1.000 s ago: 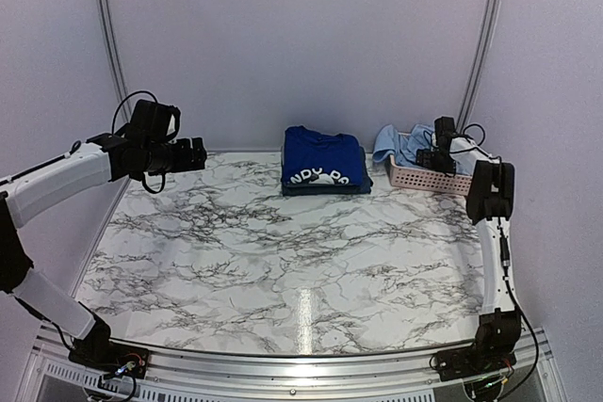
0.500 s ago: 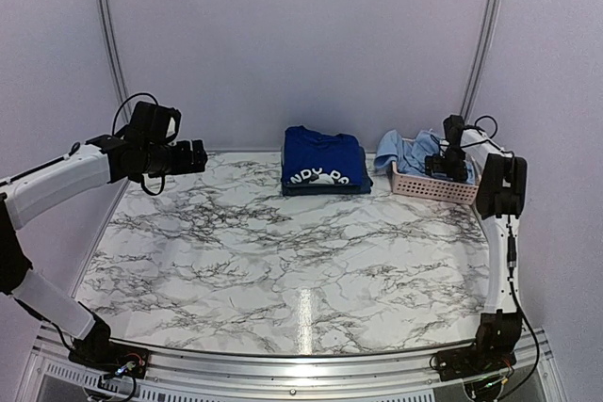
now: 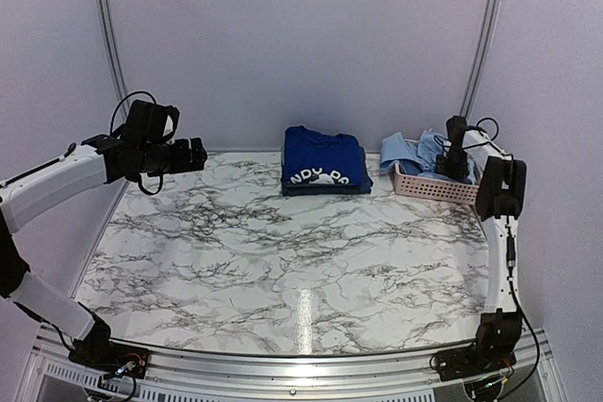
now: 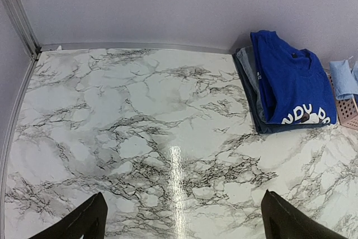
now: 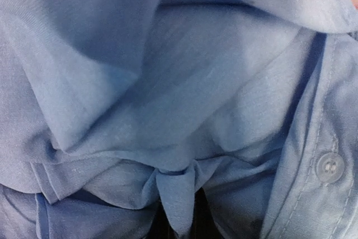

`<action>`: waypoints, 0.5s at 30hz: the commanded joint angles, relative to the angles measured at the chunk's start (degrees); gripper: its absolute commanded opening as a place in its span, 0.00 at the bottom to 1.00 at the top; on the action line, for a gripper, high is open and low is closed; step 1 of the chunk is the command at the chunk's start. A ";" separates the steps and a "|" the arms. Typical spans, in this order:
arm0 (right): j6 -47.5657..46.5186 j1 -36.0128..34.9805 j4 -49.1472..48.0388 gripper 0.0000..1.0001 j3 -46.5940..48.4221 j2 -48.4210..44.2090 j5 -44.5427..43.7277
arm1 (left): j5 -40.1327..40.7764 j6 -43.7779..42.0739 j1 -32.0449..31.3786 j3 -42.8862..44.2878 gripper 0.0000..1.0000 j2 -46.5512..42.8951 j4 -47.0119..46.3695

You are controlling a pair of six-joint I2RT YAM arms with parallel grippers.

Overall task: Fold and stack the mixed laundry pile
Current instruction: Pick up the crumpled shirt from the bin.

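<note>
Right jaws closed, apparently pinching shirt (image 5: 168,82), axis unclear

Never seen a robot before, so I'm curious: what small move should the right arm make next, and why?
Probably lift straight up: the right fingers are shut on a fold of the light-blue shirt in the pink basket, so raising it out seems the natural step.
</note>
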State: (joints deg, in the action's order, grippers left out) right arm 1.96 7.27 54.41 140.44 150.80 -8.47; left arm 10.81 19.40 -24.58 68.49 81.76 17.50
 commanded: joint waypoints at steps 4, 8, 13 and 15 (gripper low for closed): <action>4.24 1.79 -8.17 0.00 -2.35 -14.91 7.72 | 1.58 2.07 0.28 -1.07 0.99 -4.23 0.96; 7.26 1.79 -15.01 0.00 -2.86 -22.87 14.25 | 3.29 4.18 0.31 -1.30 0.99 -6.03 0.96; 11.28 1.72 -19.19 0.00 -0.39 -28.43 22.61 | 4.77 5.32 0.30 -2.68 0.99 -9.31 0.66; 13.60 1.30 -20.81 0.00 -0.26 -30.60 27.41 | 5.01 5.54 0.31 -3.15 0.99 -10.32 0.61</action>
State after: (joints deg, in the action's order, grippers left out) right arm 10.07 8.71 41.04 137.53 124.42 8.34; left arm 13.85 23.73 -24.58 66.39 74.50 17.89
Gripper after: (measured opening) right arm 0.009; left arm 0.989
